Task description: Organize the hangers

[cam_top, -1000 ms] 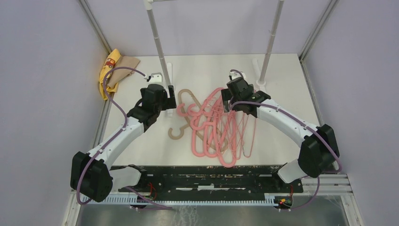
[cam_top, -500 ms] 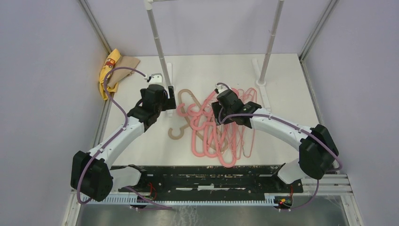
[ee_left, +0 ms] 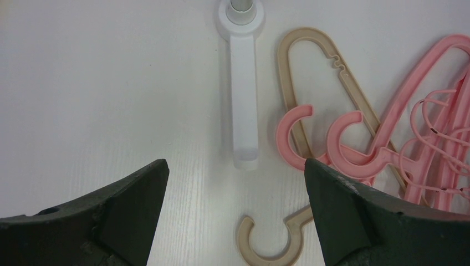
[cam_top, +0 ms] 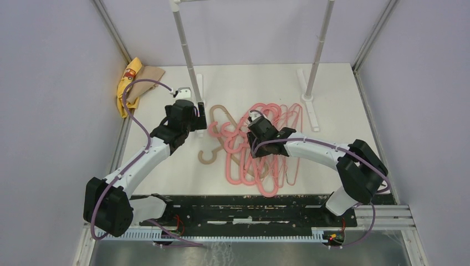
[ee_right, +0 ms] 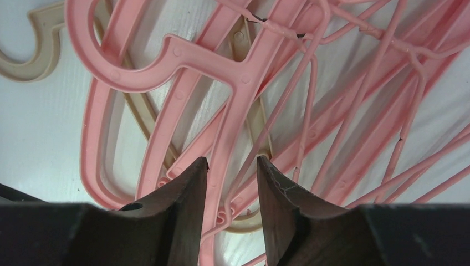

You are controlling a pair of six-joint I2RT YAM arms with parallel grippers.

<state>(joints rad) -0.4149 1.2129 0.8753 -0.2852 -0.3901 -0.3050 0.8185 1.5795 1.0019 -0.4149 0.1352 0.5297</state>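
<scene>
The hangers [cam_top: 260, 149] lie tangled mid-table: several pink ones, thick and thin wire, over a tan one whose hook [cam_top: 208, 157] pokes out to the left. My right gripper [cam_top: 258, 143] is down in the pile. In the right wrist view its jaws [ee_right: 231, 162] stand narrowly apart astride a thick pink hanger's bar [ee_right: 221, 72] and a thin pink wire [ee_right: 360, 111], with a gap still showing on the right side. My left gripper [ee_left: 235, 183] hangs wide open and empty above the tan hook [ee_left: 271, 244], left of the pile.
Two white rack poles [cam_top: 185, 50] [cam_top: 320, 47] stand at the back on flat white feet; one foot [ee_left: 244, 100] lies just ahead of my left gripper. A yellow-and-tan cloth [cam_top: 133, 83] lies at the back left. Walls close in both sides.
My right arm has swung left and down from the pile's back right onto its middle, and its jaws have narrowed from wide open. The left arm has not moved.
</scene>
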